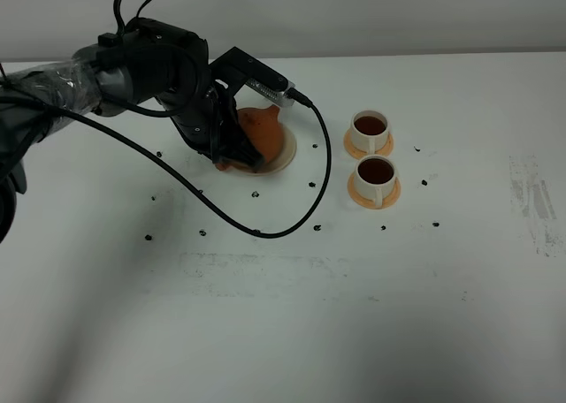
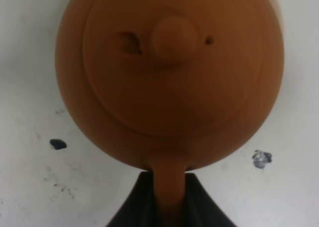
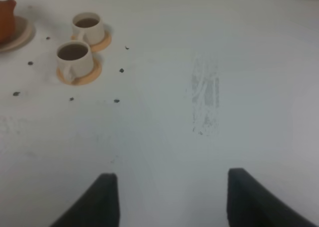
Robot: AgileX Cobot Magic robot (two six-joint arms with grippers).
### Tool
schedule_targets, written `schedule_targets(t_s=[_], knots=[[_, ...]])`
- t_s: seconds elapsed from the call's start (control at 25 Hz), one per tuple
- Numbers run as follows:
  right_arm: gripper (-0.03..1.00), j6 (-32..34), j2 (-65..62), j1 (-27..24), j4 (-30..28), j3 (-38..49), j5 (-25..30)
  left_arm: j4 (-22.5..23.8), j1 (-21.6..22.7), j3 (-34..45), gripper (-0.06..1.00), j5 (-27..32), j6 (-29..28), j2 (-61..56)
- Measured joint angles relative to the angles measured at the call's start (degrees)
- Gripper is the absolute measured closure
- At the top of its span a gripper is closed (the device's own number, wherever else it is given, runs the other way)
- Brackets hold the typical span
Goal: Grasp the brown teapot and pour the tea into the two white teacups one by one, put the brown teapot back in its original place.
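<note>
Brown teapot (image 2: 169, 77): round reddish clay, knobbed lid, on saucer (image 1: 281, 152).

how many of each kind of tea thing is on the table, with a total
round reddish-brown clay teapot: 1
small cream-white teacups with handles, both holding dark tea: 2
thin orange round coasters under the cups: 2
round cream-beige saucer under the teapot: 1
total: 6

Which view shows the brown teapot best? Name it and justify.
Left wrist: the brown teapot fills the frame, lid and knob plain, handle between the left gripper fingers. Exterior high shows it half hidden behind the arm; right wrist catches only an edge.
</note>
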Motion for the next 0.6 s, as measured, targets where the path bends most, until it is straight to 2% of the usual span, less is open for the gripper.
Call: schedule_targets(t_s=[0.4, 0.6], knots=[[0.47, 0.0, 0.0, 0.0, 0.0, 0.0, 0.0, 0.3, 0.4, -0.1, 0.79, 0.4, -0.3, 0.0], [0.47, 0.0, 0.0, 0.0, 0.0, 0.0, 0.0, 0.3, 0.4, -0.5, 0.65, 0.3, -0.4, 0.0]])
